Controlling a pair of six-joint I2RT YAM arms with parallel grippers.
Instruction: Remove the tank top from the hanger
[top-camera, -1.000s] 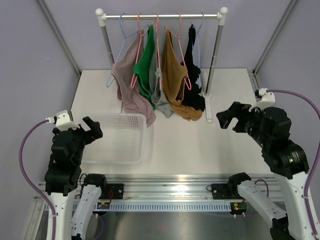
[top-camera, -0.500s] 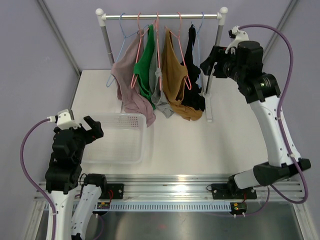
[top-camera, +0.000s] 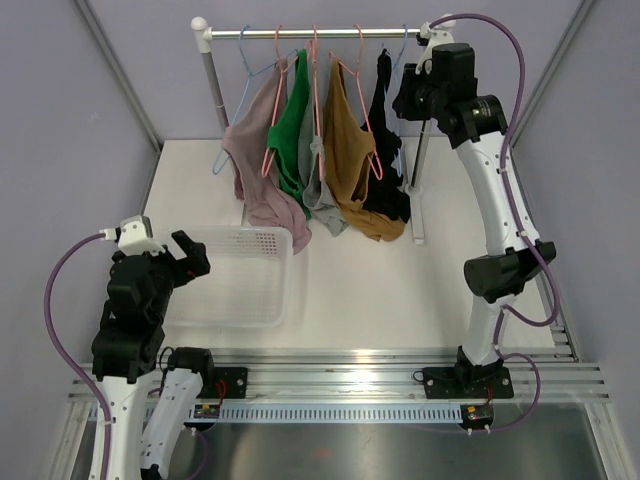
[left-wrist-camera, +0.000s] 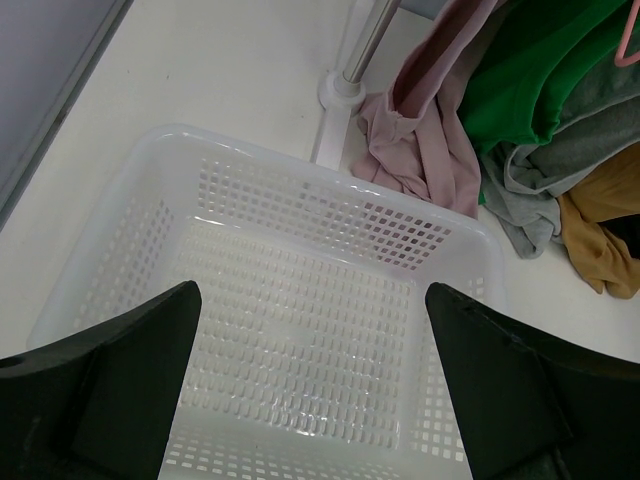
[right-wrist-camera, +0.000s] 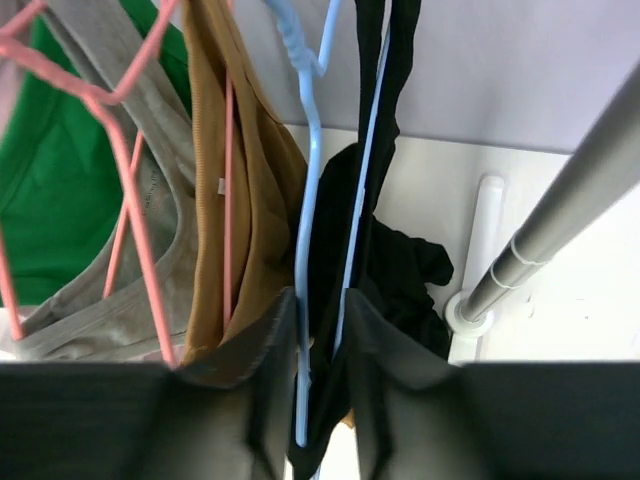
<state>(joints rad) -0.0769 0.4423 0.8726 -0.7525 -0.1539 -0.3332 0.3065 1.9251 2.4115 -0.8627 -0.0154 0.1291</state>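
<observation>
**A:** The black fabric tank top (top-camera: 385, 130) hangs on its thin light-blue wire hanger (right-wrist-camera: 310, 190) at the right end of the silver metal rail (top-camera: 300, 33). Its lower part is bunched on the white counter (top-camera: 400, 290). How do we get it off cleanly?

**B:** We judge that the pinch should take fabric alone. The right gripper (right-wrist-camera: 318, 305) stands narrow, with both the blue wire and a black strap in the gap between its jaws. We cannot tell whether it presses on either. We would take only the strap, lift it over the hanger's shoulder, then draw the top down and towards us, clear of the tan tank top (right-wrist-camera: 250, 200) just beside it.

**A:** And the other arm?

**B:** The left gripper (left-wrist-camera: 310, 290) hovers wide, holding nothing, above the white perforated plastic basket (left-wrist-camera: 300, 210). We take that for the drop spot.

**A:** What does each view give us alone?

**B:** Only the right wrist view shows wire and strap between the jaws; from the top view that spot is too dark to read. Only the top view shows the whole rail, five garments, and the basket well apart from the black top. The left wrist view and the top view both show nothing lying in the basket.
</observation>
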